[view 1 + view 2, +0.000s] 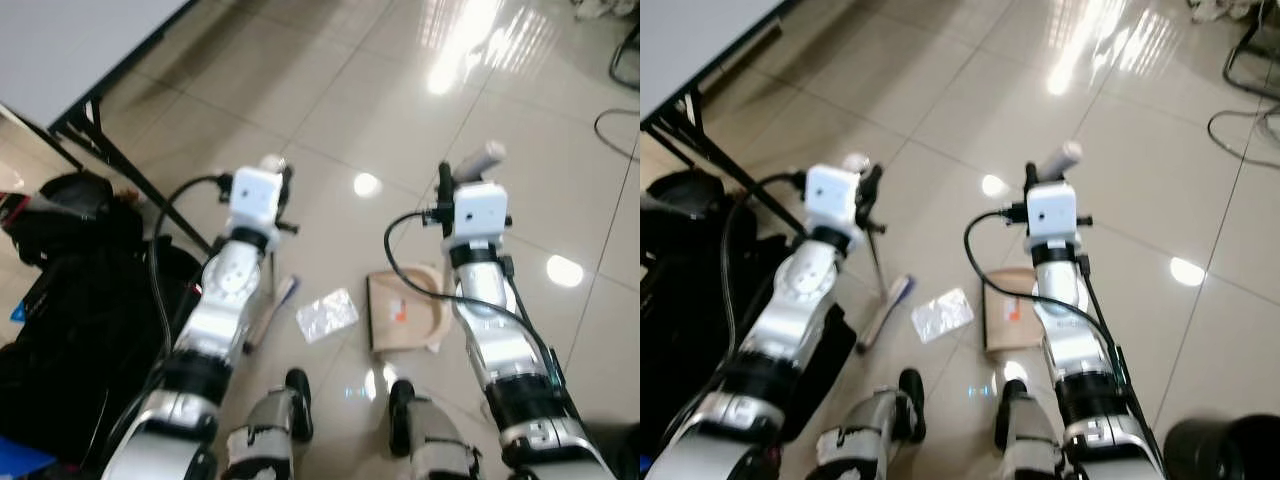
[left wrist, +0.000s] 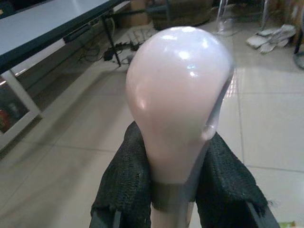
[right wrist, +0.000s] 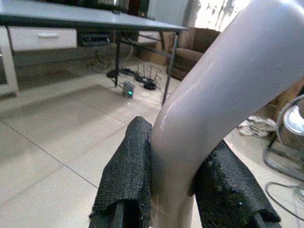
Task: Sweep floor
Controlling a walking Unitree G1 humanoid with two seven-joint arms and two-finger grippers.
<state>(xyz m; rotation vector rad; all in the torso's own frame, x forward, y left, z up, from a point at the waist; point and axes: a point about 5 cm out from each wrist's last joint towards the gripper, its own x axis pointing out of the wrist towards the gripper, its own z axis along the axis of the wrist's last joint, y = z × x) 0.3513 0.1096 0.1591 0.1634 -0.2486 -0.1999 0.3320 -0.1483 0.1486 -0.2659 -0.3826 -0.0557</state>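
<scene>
I'm looking down over a glossy beige tiled floor [image 1: 330, 90], with a grey-topped table [image 1: 70, 40] on black legs off to my left and a heap of black bags [image 1: 70, 300] below it. My left gripper [image 2: 173, 190] is clamped on the rounded pale pink top of the broom handle [image 2: 178, 95], its black padded fingers [image 2: 126, 185] pressing it from both sides; from the head camera the thin broom shaft [image 1: 878, 265] runs down from that hand to the brush head [image 1: 885, 312] lying on the tiles just ahead of my left foot [image 1: 908, 395]. My right gripper [image 3: 173, 190] is closed around the pale dustpan handle [image 3: 213, 104], which bends up and away between its pads. The tan dustpan [image 1: 405, 310] sits on the floor beside that arm. Between brush and dustpan lies a crumpled clear plastic wrapper [image 1: 326, 314], touching neither. Farther right, a black cable [image 1: 615, 125] loops over the tiles.
</scene>
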